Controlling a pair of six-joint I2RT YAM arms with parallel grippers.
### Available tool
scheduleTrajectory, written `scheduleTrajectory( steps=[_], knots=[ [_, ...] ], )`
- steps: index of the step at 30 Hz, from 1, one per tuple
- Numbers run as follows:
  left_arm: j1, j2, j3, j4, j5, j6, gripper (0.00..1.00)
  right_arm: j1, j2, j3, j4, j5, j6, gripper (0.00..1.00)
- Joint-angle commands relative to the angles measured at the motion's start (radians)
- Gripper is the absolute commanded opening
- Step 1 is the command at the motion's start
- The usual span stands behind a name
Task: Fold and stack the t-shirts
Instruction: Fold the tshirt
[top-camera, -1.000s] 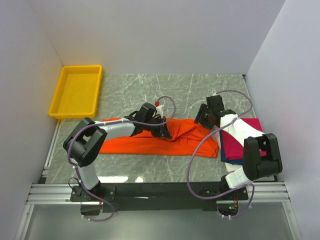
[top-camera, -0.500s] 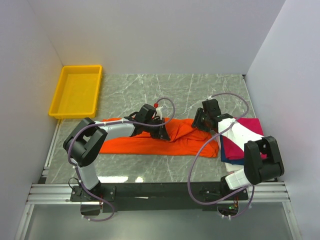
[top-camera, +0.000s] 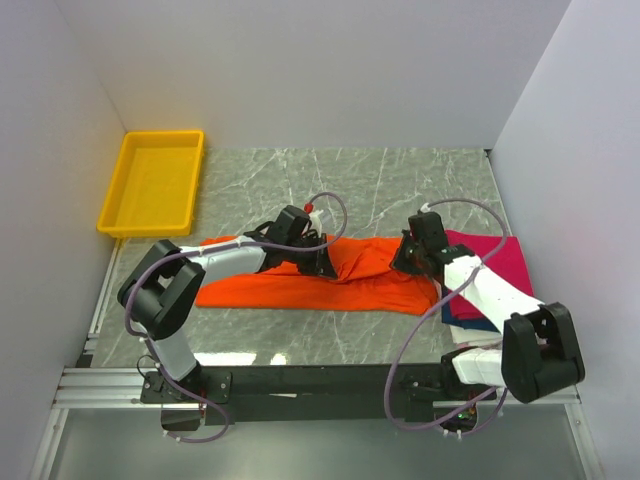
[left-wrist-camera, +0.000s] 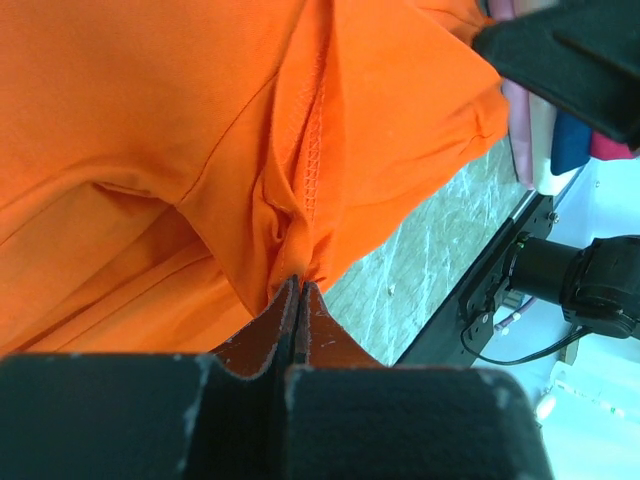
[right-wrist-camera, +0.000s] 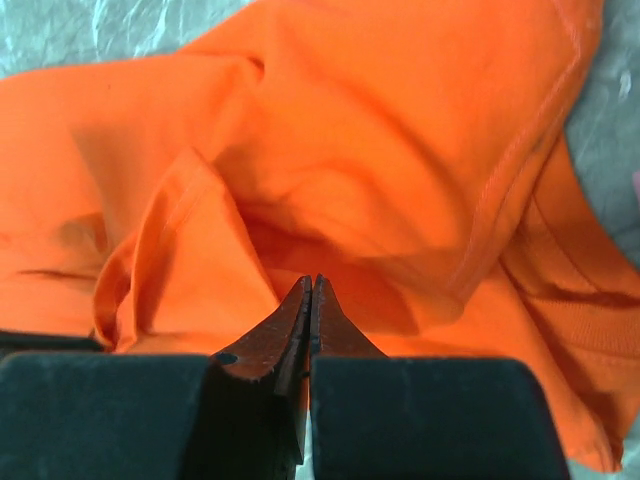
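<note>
Left gripper (left-wrist-camera: 298, 290) pinches the orange t-shirt (left-wrist-camera: 150, 100); right gripper (right-wrist-camera: 312, 290) closed against it. Thin pinches may slip, spoiling the fold.

— What was the orange t-shirt (left-wrist-camera: 200, 120) like?
— Soft, matt knit cloth, wrinkled, with stitched hems and a ribbed seam.
— And your own claws?
— My left gripper (left-wrist-camera: 298, 290) had a matt black casing, dull and slightly grainy. On my right gripper (right-wrist-camera: 311, 290) the inner faces looked dark brown and rough-edged.
— The table (top-camera: 400, 180)?
— Smooth, with a grey-green marble pattern and a faint sheen. The tray (top-camera: 150, 190) was glossy yellow plastic. The magenta t-shirt (top-camera: 500, 255) was matt cloth too.
</note>
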Motion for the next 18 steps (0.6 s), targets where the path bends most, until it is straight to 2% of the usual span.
scheduleTrajectory(
  steps=[1, 18],
  knots=[
    [-0.006, -0.043, 0.042, -0.036, -0.008, 0.025, 0.01, 0.019, -0.078, -0.038, -0.018, -0.004, 0.018, 0.0],
    [-0.004, -0.031, 0.123, -0.182, -0.044, 0.005, 0.01, 0.118, -0.274, -0.233, -0.048, -0.053, 0.155, 0.0]
  ],
)
